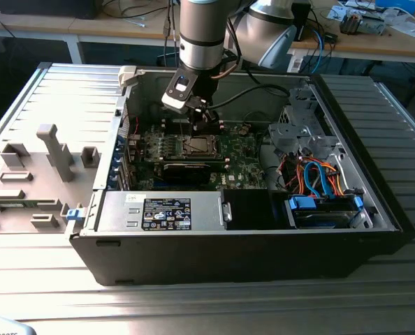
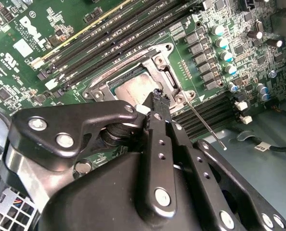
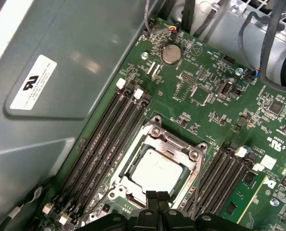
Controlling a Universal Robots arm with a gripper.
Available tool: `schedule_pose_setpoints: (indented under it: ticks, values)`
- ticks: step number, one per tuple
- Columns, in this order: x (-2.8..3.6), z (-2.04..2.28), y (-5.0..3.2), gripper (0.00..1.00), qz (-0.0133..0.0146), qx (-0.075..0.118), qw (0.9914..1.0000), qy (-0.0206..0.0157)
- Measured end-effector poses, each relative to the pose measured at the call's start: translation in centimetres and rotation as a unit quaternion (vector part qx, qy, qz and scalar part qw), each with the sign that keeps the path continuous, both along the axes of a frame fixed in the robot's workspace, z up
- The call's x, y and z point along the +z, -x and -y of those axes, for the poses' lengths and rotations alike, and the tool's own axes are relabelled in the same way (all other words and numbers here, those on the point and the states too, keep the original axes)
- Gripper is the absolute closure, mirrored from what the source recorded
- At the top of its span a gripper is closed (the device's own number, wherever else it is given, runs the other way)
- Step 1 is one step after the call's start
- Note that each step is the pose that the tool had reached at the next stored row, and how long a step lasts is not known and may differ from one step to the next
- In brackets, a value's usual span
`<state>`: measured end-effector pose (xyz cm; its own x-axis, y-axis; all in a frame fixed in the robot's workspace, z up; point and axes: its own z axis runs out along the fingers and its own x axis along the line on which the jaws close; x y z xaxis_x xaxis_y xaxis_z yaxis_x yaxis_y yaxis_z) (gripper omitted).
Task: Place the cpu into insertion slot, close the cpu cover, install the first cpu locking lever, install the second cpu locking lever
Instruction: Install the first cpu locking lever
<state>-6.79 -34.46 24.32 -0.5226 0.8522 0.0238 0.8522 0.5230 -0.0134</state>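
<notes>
Already seated: cpu (image 3: 155, 169) in insertion slot (image 3: 193, 155), cpu cover (image 3: 158, 136) down; gripper (image 3: 158, 196) pressed together, empty (levers unconfirmed).

The silver-and-grey jointed robot arm (image 1: 202, 31) reached down from above, its wrist held nearly vertical. At its end, the black metal two-finger gripper (image 2: 156, 96) pointed straight downward. In both wrist views its slim black fingers (image 3: 158, 197) were pressed together with no gap between the tips, holding nothing between them.
</notes>
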Motion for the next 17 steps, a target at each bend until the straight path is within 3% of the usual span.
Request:
schedule_pose_setpoints:
  ticks: [6,17]
  values:
    - [0.0,0.0,0.0,0.89,0.0,0.019,0.99983,0.0001]
    - [0.0,0.0,0.0,0.89,0.0,0.06,0.99817,0.0]
